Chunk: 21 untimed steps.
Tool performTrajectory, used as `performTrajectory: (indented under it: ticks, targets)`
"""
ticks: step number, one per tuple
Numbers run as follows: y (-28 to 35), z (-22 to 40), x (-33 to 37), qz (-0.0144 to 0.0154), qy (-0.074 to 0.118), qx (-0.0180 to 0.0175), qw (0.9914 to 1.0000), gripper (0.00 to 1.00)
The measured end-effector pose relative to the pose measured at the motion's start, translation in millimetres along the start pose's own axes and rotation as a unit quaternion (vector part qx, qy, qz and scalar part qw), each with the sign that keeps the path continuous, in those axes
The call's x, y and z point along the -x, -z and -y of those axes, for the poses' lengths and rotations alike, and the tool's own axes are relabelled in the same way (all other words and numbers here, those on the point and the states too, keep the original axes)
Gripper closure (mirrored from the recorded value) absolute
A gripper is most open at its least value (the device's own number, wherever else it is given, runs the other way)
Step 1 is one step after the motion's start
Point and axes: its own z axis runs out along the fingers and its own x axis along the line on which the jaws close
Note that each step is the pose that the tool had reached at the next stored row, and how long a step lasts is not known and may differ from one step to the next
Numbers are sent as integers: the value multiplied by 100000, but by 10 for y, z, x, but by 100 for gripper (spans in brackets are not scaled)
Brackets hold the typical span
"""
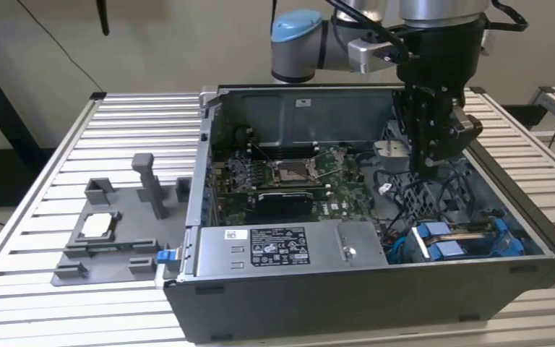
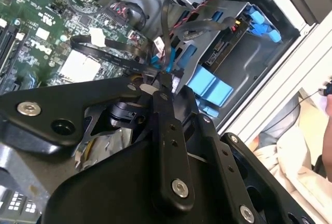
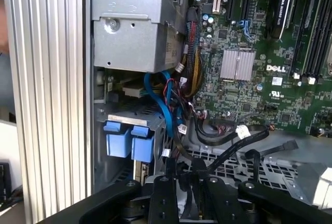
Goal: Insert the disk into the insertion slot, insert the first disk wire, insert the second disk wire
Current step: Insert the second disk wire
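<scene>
- The disk (image 1: 462, 237) looks already home: in the exterior view it lies in the slot (image 2: 234, 72), blue carrier ends showing, at about 4 o'clock in the case (image 1: 355, 307).
- So, by my reading, the step in hand is a disk wire, most likely the first; no plug can be made out at the disk.
- The gripper (image 1: 433, 168) hangs inside the case at about 2 o'clock, above the loose cables and apart from the disk.
- In both wrist views its jaws stand nearly together, seemingly pinched on a thin black wire (image 2: 165, 37); the hold itself is partly hidden, so this is a judgement.
- Seating that wire would call for squaring its plug to the disk's socket and pushing straight, clear of the blue and red cables nearby.
- The case holds the motherboard (image 1: 287, 181) at centre, the power box (image 1: 277, 249) at 7 o'clock, and the slot with its disk.
- The grey fixture (image 1: 113, 249), at 9 o'clock from the case, holds a small square chip (image 1: 99, 225).
</scene>
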Motion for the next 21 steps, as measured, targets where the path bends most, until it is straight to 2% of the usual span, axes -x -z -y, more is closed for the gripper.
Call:
performTrajectory:
  ticks: [3,6,9,10,21]
  targets:
    - [-2,0,14,-526,28,-272,99998,73]
    - [-4,0,25,-846,48,-447,99995,73]
    - [-3,-1,25,-898,43,-491,99995,75]
    - [-3,-1,25,-905,42,-504,99995,82]
    - [-6,-2,16,-915,34,-513,99994,84]
